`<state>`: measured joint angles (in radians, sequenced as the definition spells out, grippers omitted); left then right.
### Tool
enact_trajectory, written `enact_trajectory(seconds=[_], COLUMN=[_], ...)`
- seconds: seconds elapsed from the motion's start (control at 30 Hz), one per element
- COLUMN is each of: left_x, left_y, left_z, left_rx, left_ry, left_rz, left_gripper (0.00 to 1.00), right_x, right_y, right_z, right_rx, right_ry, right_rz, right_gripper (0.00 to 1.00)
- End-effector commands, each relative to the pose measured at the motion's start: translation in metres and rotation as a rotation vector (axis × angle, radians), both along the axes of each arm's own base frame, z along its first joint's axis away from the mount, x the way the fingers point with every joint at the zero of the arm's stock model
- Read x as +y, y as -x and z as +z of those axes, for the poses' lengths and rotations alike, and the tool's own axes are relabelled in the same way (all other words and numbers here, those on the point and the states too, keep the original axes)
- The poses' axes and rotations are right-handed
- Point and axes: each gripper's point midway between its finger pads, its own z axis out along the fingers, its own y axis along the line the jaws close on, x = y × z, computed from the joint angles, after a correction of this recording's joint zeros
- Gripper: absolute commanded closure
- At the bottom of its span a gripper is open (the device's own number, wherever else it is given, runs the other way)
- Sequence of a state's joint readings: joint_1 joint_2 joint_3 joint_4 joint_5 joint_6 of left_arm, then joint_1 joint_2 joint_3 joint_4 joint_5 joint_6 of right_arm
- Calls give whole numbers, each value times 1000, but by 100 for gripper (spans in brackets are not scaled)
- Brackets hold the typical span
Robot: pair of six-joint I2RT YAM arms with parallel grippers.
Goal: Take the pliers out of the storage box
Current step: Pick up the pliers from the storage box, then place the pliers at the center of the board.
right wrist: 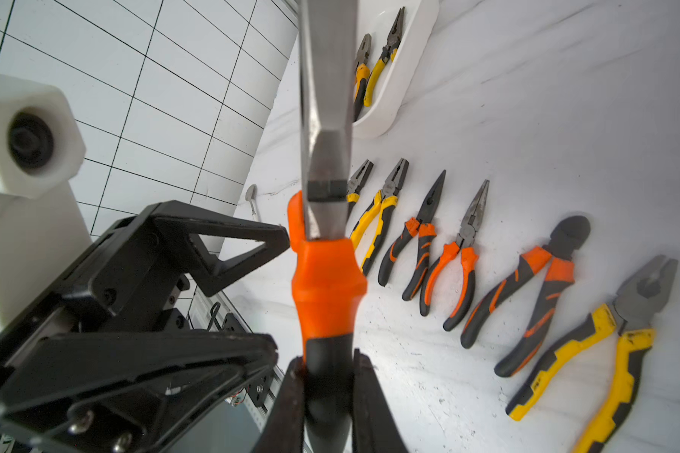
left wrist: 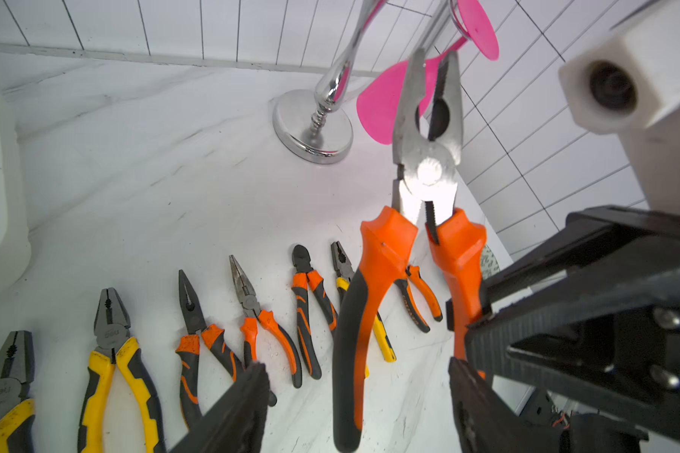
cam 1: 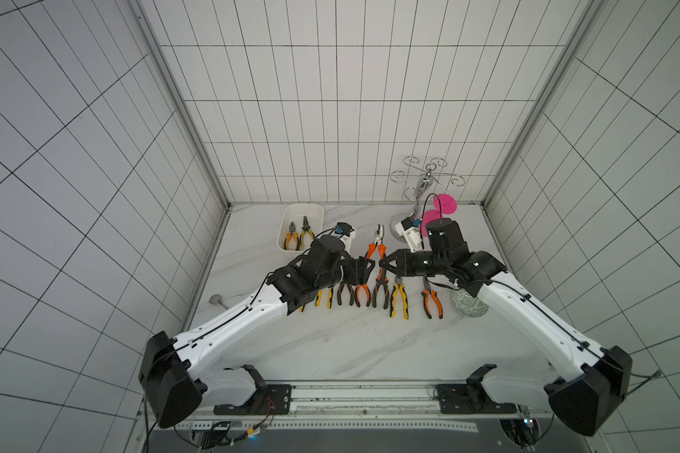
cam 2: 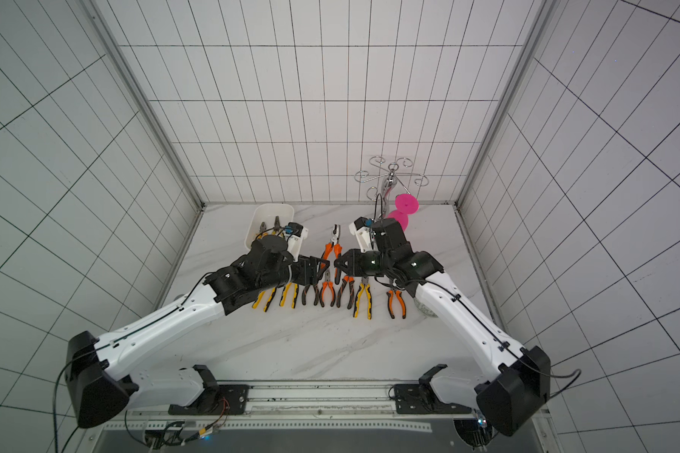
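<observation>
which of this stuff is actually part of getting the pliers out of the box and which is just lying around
Part of the job: storage box; two yellow pliers inside it; orange pliers gripped by the right tool; seven pliers laid out on the table.
Just lying about: chrome stand; pink discs; green patterned disc; grey spoon-like thing.

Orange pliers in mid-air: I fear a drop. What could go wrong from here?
The right tool pinches the orange pliers by one handle only; they might pivot or slip onto the row below. The open left tool flanks the free handle and could snag it when pulling away.
</observation>
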<state>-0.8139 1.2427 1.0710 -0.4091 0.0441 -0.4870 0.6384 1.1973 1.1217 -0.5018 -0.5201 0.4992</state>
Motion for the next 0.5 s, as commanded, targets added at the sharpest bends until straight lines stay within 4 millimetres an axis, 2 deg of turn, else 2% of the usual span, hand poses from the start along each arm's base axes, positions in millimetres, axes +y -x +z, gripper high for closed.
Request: enact_trajectory(seconds=[0.0, 0.07, 0.17, 0.3, 0.47], left_x=[13, 21, 38, 70, 96], left_y=[22, 32, 44, 50, 57], left_z=[-9, -10, -14, -23, -38], left_rx=[-12, -19, -21, 22, 75], left_ry=[-35, -44, -62, -79, -133], left_rz=[-16, 1, 45, 171, 255], left_gripper=[15, 2, 1, 1, 1], right_x=[-15, -21, -22, -21, -10], right_y=[17, 30, 51, 75, 89], right_z=[-23, -42, -70, -106, -125], right_rx=[-1, 41, 125, 220, 322], right_ry=[12, 15, -8, 4, -41], right_rz=[20, 25, 72, 105, 142], right_gripper=[100, 100, 100, 100, 100])
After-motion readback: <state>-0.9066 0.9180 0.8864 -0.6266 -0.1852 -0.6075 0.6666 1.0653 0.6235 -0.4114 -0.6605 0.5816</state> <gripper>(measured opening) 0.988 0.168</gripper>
